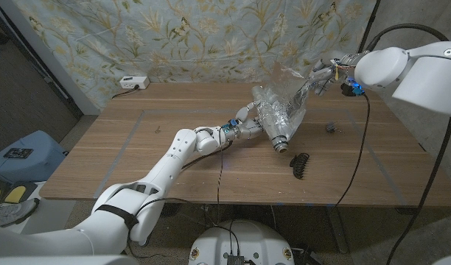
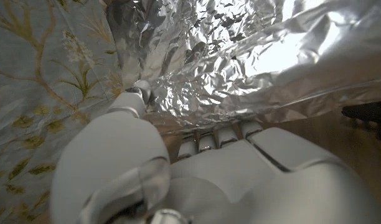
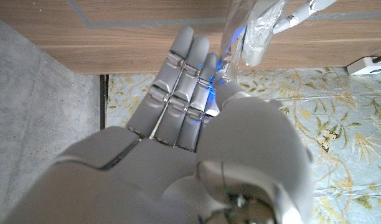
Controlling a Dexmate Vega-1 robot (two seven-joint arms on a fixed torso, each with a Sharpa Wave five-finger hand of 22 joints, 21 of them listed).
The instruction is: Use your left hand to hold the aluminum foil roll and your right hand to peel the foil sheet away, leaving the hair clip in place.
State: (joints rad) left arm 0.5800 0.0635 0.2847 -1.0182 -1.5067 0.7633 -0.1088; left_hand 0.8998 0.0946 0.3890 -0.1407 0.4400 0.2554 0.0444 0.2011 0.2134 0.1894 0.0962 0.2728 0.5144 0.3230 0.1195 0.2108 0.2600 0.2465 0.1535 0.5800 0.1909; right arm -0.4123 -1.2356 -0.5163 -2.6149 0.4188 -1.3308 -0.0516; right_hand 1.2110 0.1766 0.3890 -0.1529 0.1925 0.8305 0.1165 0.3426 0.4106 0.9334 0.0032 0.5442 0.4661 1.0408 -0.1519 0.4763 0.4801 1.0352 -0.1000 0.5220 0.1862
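The aluminum foil roll [image 1: 278, 126] is held up over the middle of the wooden table [image 1: 159, 158], one end pointing at the front edge. My left hand [image 1: 242, 126] rests against it from the left, fingers pressed on the crinkled foil [image 2: 240, 56]. A foil sheet [image 1: 299, 92] rises from the roll to my right hand [image 1: 330, 73], which is raised over the table's back right and pinches the sheet's edge [image 3: 253, 31] between thumb and fingers. The black hair clip [image 1: 301, 165] lies on the bare wood in front of the roll, apart from the foil.
A small dark object [image 1: 331, 127] sits on the table right of the roll. A white power strip [image 1: 133, 82] lies at the back left edge. A black cable [image 1: 358, 154] hangs from my right arm across the table's right side. A floral curtain [image 1: 211, 37] hangs behind.
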